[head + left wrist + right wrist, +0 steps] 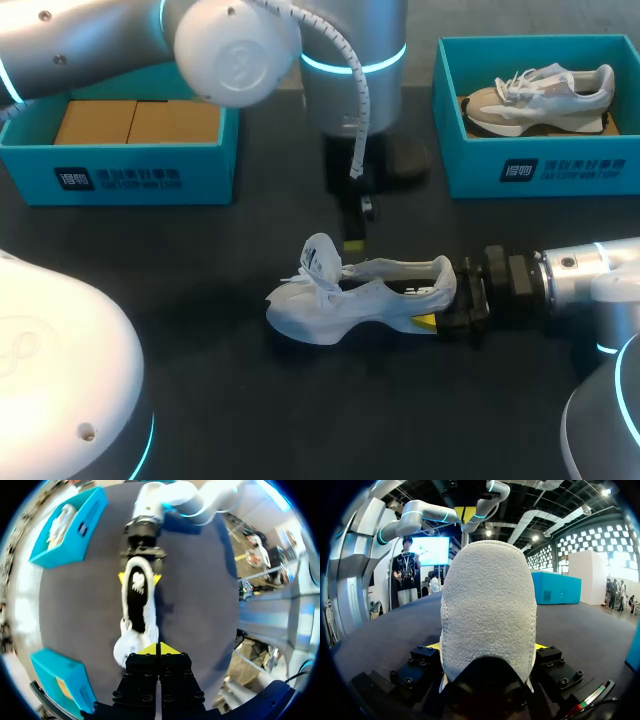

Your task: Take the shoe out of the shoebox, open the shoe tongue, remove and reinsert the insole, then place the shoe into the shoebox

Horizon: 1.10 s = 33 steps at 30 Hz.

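White shoe (350,300) lies on its sole on the table (200,400), long axis in line with the right gripper (442,298). Heel is clamped between that gripper's fingers, toe points straight away from it. Left gripper (159,650) hangs above the shoe, tips together, holding nothing. Two shoes in all: the second shoe (540,100) sits in one box (540,170). Two boxes: the other box (120,170) holds brown cardboard.

The head camera looked down from above and behind; the left wrist camera hung over the white shoe (137,600), the right sat close against its heel. All three shared it.
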Motion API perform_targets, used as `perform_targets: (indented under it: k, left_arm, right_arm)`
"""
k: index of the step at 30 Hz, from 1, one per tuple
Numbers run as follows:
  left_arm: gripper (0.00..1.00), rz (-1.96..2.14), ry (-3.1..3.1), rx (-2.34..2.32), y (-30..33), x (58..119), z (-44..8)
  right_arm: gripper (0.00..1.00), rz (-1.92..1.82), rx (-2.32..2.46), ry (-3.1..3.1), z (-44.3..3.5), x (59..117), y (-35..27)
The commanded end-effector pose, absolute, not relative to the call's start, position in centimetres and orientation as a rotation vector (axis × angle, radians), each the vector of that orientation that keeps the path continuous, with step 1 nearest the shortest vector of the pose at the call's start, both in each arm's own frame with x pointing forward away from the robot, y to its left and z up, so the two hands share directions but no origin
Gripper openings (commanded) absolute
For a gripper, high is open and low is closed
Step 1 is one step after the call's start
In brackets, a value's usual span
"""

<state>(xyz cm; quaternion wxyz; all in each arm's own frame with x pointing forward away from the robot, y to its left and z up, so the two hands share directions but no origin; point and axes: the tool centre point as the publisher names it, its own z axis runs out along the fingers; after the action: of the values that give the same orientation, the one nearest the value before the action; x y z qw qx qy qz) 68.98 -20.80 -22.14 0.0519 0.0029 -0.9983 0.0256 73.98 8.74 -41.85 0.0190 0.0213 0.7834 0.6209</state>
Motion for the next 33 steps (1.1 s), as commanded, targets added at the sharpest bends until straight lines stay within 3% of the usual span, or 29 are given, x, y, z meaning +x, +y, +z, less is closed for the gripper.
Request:
perform_targets:
  k: [1,33]
  left_arm:
    - [0.00,0.138,-3.006,-0.109,-21.8,69.5,-24.7]
    - [0.00,0.162,-3.053,-0.320,-25.1,73.0,-33.5]
  right_arm:
    - [0.00,1.925,0.065,2.432,-42.1,74.0,8.8]
    - [0.00,1.925,0.065,2.432,-42.1,74.0,8.8]
